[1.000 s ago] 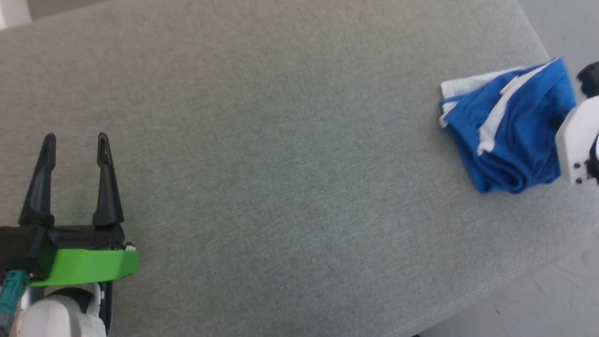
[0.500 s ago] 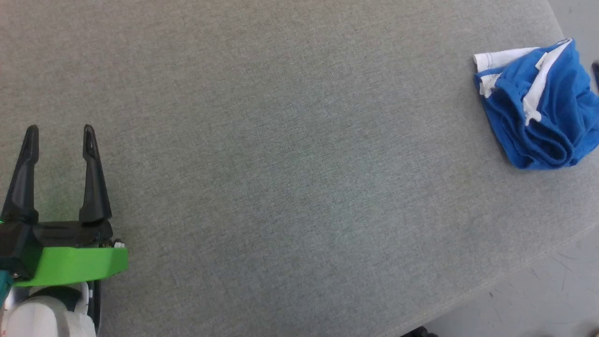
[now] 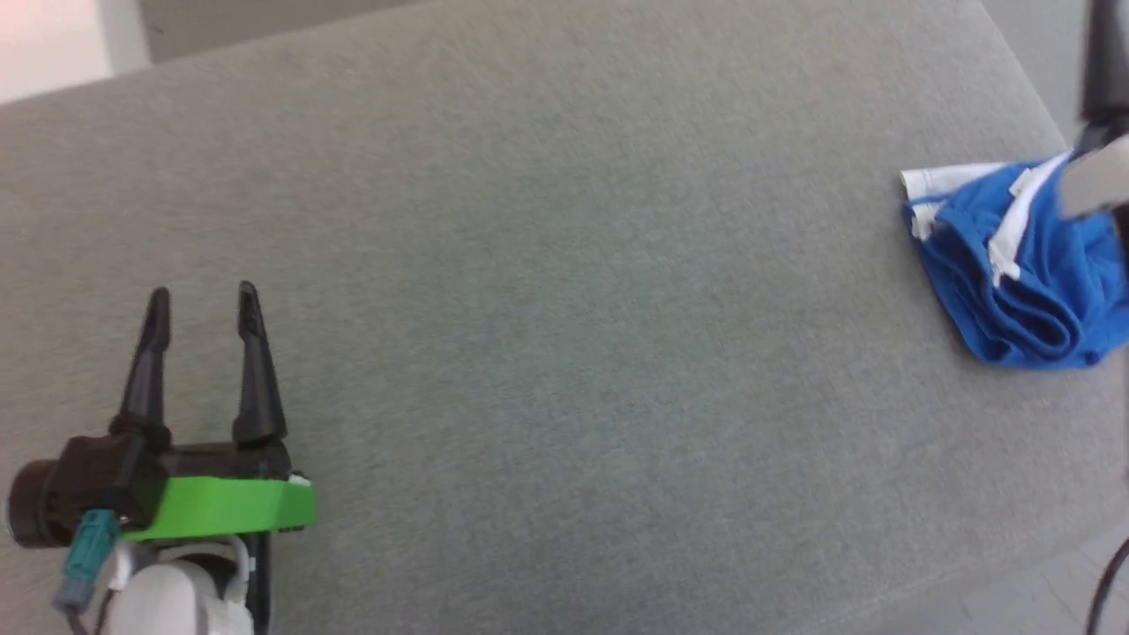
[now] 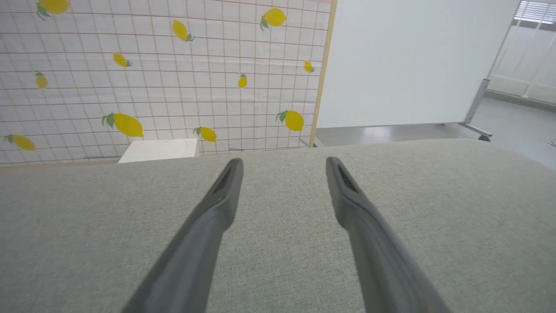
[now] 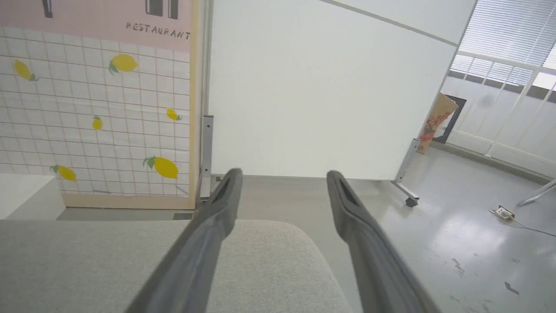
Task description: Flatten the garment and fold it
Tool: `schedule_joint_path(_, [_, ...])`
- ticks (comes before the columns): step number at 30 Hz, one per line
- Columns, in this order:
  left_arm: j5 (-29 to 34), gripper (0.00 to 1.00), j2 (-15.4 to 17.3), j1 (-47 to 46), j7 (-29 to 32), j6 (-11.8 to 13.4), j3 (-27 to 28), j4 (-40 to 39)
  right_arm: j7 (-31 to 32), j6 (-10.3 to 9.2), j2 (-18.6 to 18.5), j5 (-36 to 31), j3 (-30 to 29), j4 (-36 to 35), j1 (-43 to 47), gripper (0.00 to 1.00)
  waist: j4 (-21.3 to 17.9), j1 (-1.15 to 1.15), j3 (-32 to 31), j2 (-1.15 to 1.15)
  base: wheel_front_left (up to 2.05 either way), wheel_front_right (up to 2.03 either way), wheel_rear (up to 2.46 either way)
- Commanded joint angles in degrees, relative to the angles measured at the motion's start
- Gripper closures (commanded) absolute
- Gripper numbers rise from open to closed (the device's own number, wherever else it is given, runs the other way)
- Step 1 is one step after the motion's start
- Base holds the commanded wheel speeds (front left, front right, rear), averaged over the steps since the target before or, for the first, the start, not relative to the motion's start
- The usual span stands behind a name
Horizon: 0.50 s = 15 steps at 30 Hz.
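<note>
**Garment (image 3: pixel 1014 273) in a crumpled heap**

Bright blue with white stripes, it lies bunched near the right edge of the grey padded surface (image 3: pixel 529 265), well apart from my left gripper (image 3: pixel 203 295), its fingers spread and empty. My right gripper (image 5: pixel 282 174) is likewise spread, grasping nothing. I judge the fabric light, limp and quick to slump; the white hem trim (image 3: pixel 948 181) looks the firmest pinch point.

A grey fabric surface (image 4: pixel 278 261) lies beneath the left gripper (image 4: pixel 283 160). Beyond it stands a lemon-print tiled panel (image 4: pixel 152 65), a white box (image 4: pixel 158 150) at its foot; a white partition (image 4: pixel 408 61) stands ahead to the right. Glossy floor (image 5: pixel 456 248) spreads past the right gripper (image 5: pixel 284 172).
</note>
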Motion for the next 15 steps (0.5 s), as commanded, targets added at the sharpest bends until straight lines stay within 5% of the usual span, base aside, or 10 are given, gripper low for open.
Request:
schedule_joint_path(1, [-0.7, 0.0, -0.2, -0.4, -0.6, 0.2, -0.3, 0.8, -1.9, -0.1, 2.6, 0.5, -0.7, -2.2, 2.3, 0.0, 6.4, 0.0, -6.8, 0.0, 0.0, 0.0, 0.0])
schedule_joint_path(7, [-1.1, 0.0, -1.0, -0.5, -1.4, 0.3, -1.6, 3.9, -5.6, -0.1, 12.4, 1.1, -2.3, -9.5, 12.1, 0.0, 12.2, 0.0, -12.3, 0.0, 0.0, 0.0, 0.0])
schedule_joint_path(15, [-1.2, 0.0, -1.2, 1.0, -1.6, 0.9, -2.0, 6.2, -7.5, -0.1, 15.3, 2.5, -0.3, -10.5, 21.6, 0.0, 17.4, 0.0, -15.7, 0.0, 0.0, 0.0, 0.0])
